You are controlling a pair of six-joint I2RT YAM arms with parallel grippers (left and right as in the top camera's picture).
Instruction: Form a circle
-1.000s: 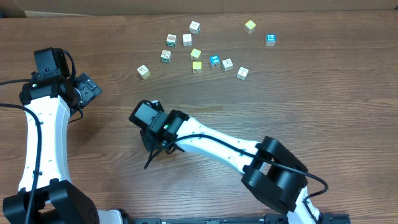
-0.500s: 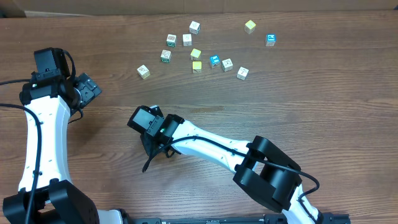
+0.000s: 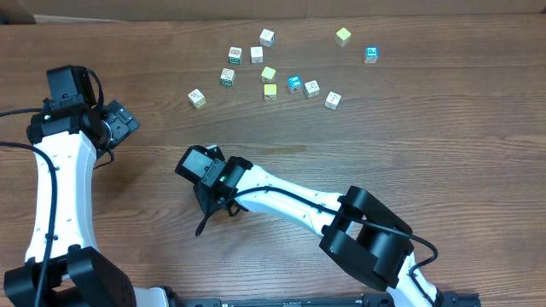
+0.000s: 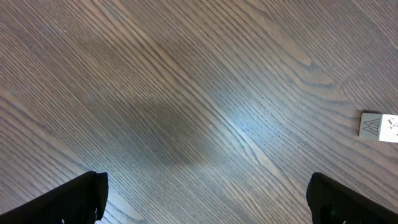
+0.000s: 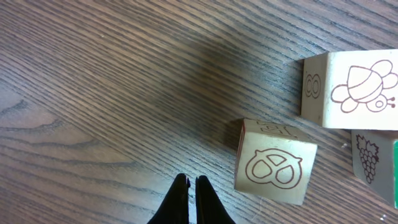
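The circle shows only in the right wrist view, as a tight cluster of whitish printed cubes. It has a pretzel cube (image 5: 275,160), a bee cube (image 5: 351,87), a grape cube (image 5: 370,155) and a green face (image 5: 395,171) cut off by the right edge. My right gripper (image 5: 191,180) is shut and empty, its tips just left of the pretzel cube and apart from it. In the overhead view the right gripper (image 3: 209,175) covers this cluster. My left gripper (image 3: 119,121) is open over bare wood (image 4: 205,205) at the far left.
Several loose yellow, blue and white cubes (image 3: 270,73) lie scattered at the back of the wooden table (image 3: 444,145). One whitish cube (image 4: 379,126) shows at the right edge of the left wrist view. A cardboard strip (image 3: 85,8) runs along the far edge.
The right arm's gripper shifted slightly left and toward the front, then held still. The left arm and the loose cubes have not moved.
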